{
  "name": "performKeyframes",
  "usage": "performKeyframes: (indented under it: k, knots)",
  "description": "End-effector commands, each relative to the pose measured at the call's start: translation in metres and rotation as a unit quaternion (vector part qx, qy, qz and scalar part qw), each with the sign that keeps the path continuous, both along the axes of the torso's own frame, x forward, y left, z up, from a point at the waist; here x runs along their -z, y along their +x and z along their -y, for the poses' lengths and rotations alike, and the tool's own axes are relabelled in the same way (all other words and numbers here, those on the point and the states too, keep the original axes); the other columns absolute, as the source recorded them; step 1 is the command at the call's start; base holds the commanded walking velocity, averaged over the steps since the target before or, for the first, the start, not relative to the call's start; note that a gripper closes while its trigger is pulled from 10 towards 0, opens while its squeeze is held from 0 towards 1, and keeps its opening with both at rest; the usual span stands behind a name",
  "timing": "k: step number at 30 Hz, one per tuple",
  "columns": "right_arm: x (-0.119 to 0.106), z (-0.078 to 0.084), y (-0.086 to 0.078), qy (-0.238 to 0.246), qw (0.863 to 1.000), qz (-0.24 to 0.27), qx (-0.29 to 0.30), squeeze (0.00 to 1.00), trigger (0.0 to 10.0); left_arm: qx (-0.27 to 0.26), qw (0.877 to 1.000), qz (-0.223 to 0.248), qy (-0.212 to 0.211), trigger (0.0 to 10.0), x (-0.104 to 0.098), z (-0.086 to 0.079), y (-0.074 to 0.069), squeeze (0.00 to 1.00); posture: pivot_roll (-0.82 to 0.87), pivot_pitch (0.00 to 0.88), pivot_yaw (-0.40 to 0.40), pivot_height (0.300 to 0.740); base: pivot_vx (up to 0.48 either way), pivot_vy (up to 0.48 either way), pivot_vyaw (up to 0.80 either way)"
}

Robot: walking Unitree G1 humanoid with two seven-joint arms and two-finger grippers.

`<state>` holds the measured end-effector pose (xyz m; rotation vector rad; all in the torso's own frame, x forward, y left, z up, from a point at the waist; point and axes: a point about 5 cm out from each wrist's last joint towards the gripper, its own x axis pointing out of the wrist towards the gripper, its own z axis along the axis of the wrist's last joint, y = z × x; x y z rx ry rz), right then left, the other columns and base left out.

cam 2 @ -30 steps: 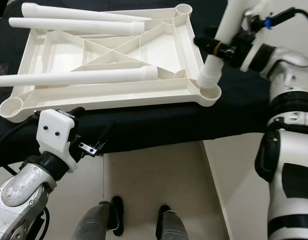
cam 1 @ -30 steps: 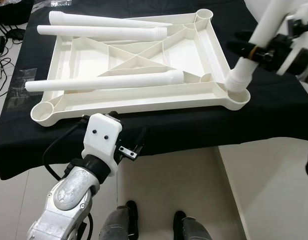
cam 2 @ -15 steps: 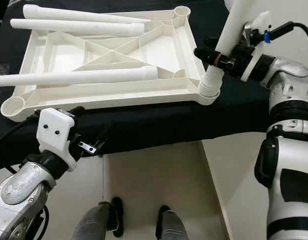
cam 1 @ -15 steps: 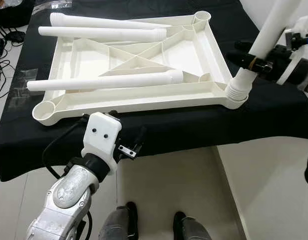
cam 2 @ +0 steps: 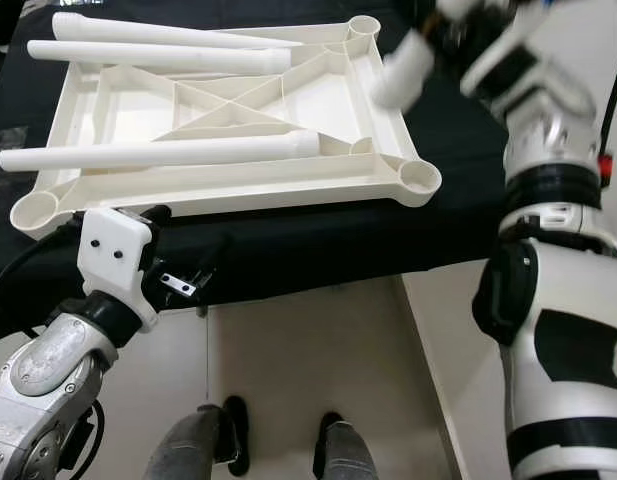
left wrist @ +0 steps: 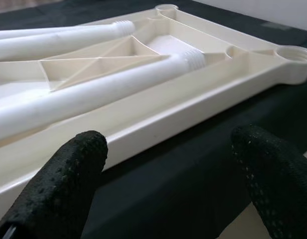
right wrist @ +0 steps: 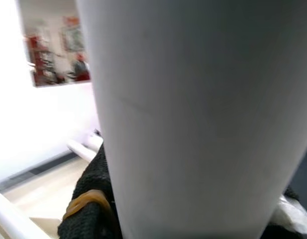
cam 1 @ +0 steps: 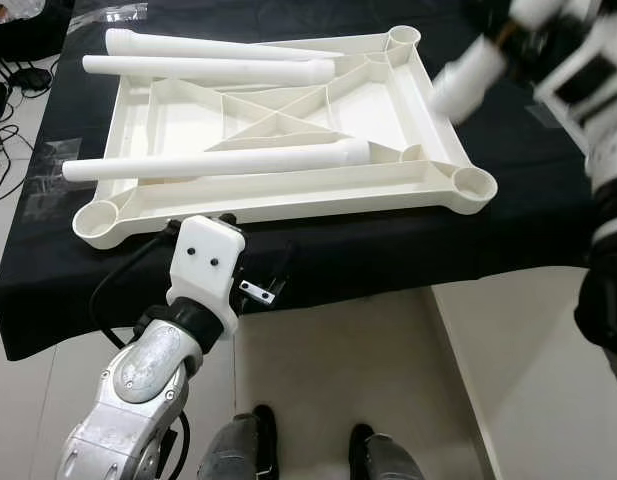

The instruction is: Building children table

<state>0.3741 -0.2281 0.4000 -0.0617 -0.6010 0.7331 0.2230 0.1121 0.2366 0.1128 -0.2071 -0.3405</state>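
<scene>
Standing at 6 o'clock, two dark shoes [cam 1: 308,445] on the pale floor [cam 1: 388,350]. Reaching forward from 7 o'clock, the left gripper [left wrist: 168,184], its two black fingers [left wrist: 58,184] spread wide apart and gripping nothing, hovering over the black-covered table just short of the near edge of the white tabletop. Lying upside down across that black cover, the white tabletop [cam 1: 268,195], ribbed underside up, a round socket at each corner; the near right socket [cam 1: 474,183] at 3 o'clock sitting open with nothing in it. Resting along the near part of the tabletop, one white leg [cam 1: 213,163], threaded end pointing toward 3 o'clock. Lying side by side across the far edge at 11 to 12 o'clock, two more legs [cam 1: 208,70], the upper one [cam 1: 213,46] slimmer at its right tip. Hanging in the air at 2 o'clock above the far right part of the tabletop, clear of it, a fourth leg [cam 1: 466,75] (blurred in both eye views), clamped by the right gripper [cam 1: 518,35]; in the right wrist view, black fingers [right wrist: 91,209] pressing against the pale tube, a tan band round one of them. Trailing on the floor at 10 o'clock, dark cables [cam 1: 3,110].
</scene>
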Motion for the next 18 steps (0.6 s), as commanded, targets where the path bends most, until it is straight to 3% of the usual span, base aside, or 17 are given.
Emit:
performKeyframes:
  k: [1, 2, 5, 8, 18]
  knots:
    - [0.015, -0.005, 0.004, -0.018, 1.000, -0.021, -0.007, 0.00, 3.1, -0.002, 1.000, -0.005, -0.005, 10.0, 0.003, 0.001, 0.001, 0.00, 0.14, 0.220, -0.017, 0.740, 0.000, 0.000, 0.00]
    - [0.021, -0.012, 0.006, -0.033, 0.999, -0.028, -0.006, 0.00, 10.0, -0.005, 1.000, -0.002, -0.008, 10.0, 0.002, 0.001, 0.001, 0.00, 0.14, 0.218, -0.019, 0.740, 0.000, 0.000, 0.00]
    - [0.038, -0.028, 0.008, -0.056, 0.997, -0.040, -0.033, 0.00, 10.0, -0.014, 1.000, 0.000, -0.018, 10.0, 0.002, -0.003, 0.003, 0.00, 0.13, 0.200, -0.029, 0.740, 0.286, -0.341, 0.00]
    - [0.044, -0.033, 0.008, -0.072, 0.995, -0.045, -0.043, 0.00, 10.0, -0.018, 1.000, 0.000, -0.019, 10.0, 0.002, -0.005, 0.005, 0.00, 0.13, 0.195, -0.036, 0.740, 0.333, -0.342, 0.00]
    - [0.036, -0.037, 0.010, -0.057, 0.997, -0.041, -0.028, 0.00, 10.0, -0.037, 0.999, 0.006, -0.029, 10.0, 0.001, -0.010, 0.008, 0.00, 0.13, 0.189, -0.041, 0.740, 0.331, -0.344, 0.00]
